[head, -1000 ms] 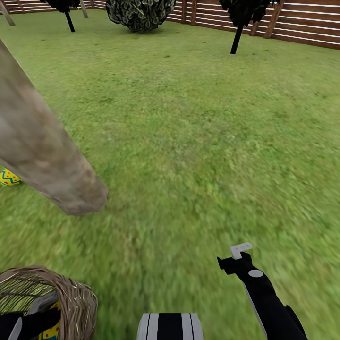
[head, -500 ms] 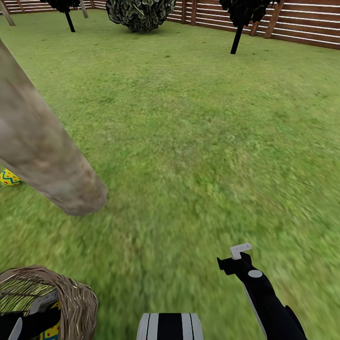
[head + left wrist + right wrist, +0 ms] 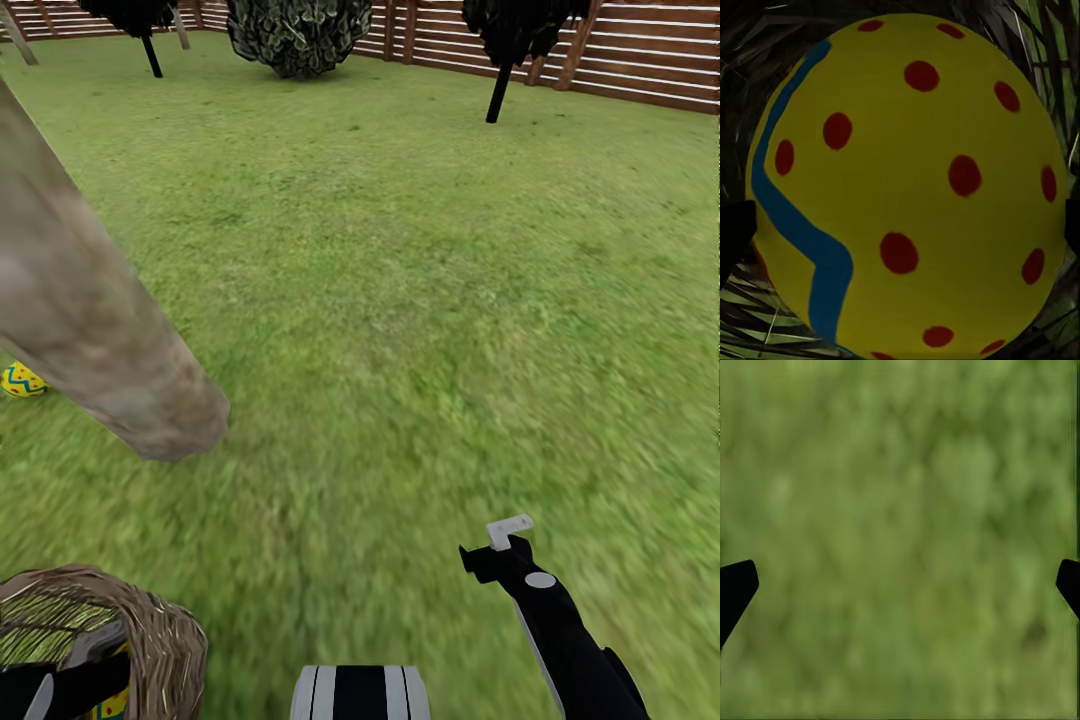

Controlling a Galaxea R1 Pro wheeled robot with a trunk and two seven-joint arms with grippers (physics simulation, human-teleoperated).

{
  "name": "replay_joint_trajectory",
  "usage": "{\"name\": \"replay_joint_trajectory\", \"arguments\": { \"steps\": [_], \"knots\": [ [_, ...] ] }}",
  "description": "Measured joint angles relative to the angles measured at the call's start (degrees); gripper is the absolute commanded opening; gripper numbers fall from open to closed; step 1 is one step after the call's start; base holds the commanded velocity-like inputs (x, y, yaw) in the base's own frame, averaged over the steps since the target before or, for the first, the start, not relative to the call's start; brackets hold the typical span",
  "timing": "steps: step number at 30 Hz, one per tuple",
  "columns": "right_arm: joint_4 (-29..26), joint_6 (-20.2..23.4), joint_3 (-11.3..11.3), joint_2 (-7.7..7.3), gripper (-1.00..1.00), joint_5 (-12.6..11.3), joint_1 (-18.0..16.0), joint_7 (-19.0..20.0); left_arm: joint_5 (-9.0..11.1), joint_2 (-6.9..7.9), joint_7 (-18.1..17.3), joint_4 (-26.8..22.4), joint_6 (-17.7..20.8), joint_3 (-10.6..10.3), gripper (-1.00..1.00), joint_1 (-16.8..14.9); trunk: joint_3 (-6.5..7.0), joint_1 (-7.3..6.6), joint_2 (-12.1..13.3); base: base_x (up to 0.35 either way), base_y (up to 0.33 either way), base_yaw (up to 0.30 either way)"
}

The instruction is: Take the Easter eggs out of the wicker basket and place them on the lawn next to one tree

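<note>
In the left wrist view, a yellow Easter egg with red dots and a blue zigzag band sits very close, on the weave inside the wicker basket. My left gripper is open, its dark fingertips either side of this egg. The head view has my left arm reaching into the basket, where a bit of that egg peeks out. A second egg lies on the lawn beside the tree trunk. My right gripper hangs open above grass.
My right arm is low on the right over the lawn. Two narrow black-leaved trees and a round dark bush stand far off along the brown slat fence. My base's front sits beside the basket.
The whole head view has shifted a little, so the camera moved. My left arm sits slightly lower in the basket. The right arm and the egg on the lawn are unchanged.
</note>
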Motion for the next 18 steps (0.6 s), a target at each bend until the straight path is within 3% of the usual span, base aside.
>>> {"name": "replay_joint_trajectory", "arguments": {
  "steps": [6,11,14,18],
  "knots": [
    [0.16,0.0,0.07,0.05,1.0,0.0,-0.01,0.01,0.49,0.0,-0.02,0.03,0.05,0.13,-1.0,0.0,1.33,-0.15,0.08,-0.12,0.011,0.0],
    [0.62,-0.01,0.11,0.09,1.0,0.0,-0.01,0.01,0.55,0.05,-0.13,0.06,0.0,0.23,-1.0,0.01,2.44,-0.28,0.15,-0.07,0.143,0.0],
    [1.41,0.0,2.35,0.02,1.0,-0.02,0.0,-0.08,0.59,0.05,-0.28,0.02,-0.02,0.22,-1.0,0.0,3.1,-0.36,0.19,-0.003,0.008,0.0],
    [1.48,0.0,2.8,0.0,1.0,0.0,-0.03,-0.08,0.59,0.0,-0.29,-0.01,-0.02,0.18,-1.0,0.0,3.99,-0.46,0.24,0.0,0.0,0.0]
  ]
}}
